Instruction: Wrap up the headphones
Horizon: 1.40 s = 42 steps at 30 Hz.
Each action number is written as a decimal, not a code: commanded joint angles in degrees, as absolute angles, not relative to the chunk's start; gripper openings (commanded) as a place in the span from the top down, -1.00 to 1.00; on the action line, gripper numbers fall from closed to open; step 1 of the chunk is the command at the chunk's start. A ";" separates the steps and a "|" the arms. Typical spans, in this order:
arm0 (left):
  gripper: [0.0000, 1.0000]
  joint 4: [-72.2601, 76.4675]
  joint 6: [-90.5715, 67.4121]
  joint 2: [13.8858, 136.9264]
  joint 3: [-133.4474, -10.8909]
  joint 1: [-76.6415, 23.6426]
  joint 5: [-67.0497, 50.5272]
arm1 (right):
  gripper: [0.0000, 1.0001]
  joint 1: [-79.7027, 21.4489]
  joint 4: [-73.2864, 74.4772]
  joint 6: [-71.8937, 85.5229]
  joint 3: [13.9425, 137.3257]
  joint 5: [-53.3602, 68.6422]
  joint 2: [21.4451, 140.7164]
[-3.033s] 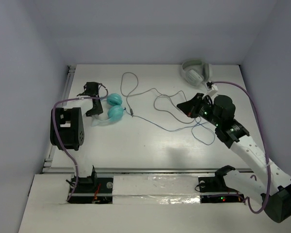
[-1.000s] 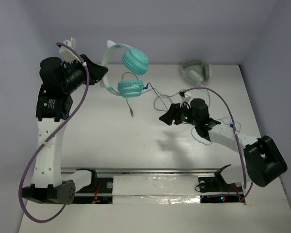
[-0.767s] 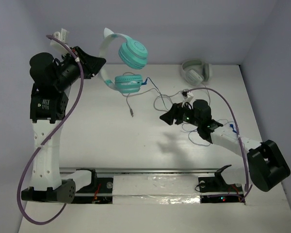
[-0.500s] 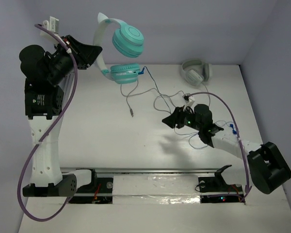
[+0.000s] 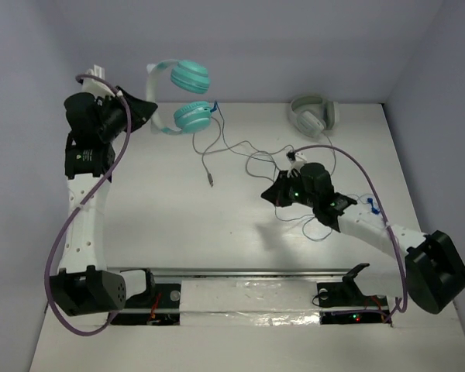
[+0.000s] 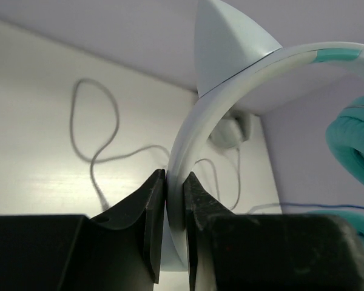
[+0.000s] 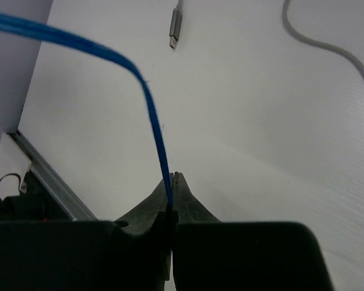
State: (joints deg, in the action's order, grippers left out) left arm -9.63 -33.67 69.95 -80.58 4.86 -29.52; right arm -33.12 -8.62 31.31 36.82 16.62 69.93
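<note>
Top external: left fingers [image 5: 143, 108], high, clamp headphones' [image 5: 190, 116] headband [image 6: 230, 79]; right fingers [image 5: 273, 194], low, pinch their cable [image 7: 155, 127].

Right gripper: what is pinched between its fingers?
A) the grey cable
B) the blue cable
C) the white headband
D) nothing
B: the right wrist view shows the blue cable running down into the shut right gripper.
</note>
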 commanded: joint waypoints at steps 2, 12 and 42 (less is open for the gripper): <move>1.00 -2.46 -36.74 67.06 -74.12 5.01 -24.97 | 1.00 -39.18 6.05 28.57 50.85 5.82 76.19; 1.00 -4.20 -31.04 62.75 -63.72 0.02 -2.68 | 1.00 -64.13 25.47 23.82 69.42 -15.62 89.28; 1.00 -8.70 -7.91 64.95 -51.16 -17.31 -25.93 | 1.00 -67.51 48.17 3.08 102.48 -43.24 93.51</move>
State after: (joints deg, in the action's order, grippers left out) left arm -10.85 -10.44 66.26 -52.25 -16.64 -18.98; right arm -68.58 48.03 6.07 99.88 -40.23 92.53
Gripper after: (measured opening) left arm 0.119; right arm 0.017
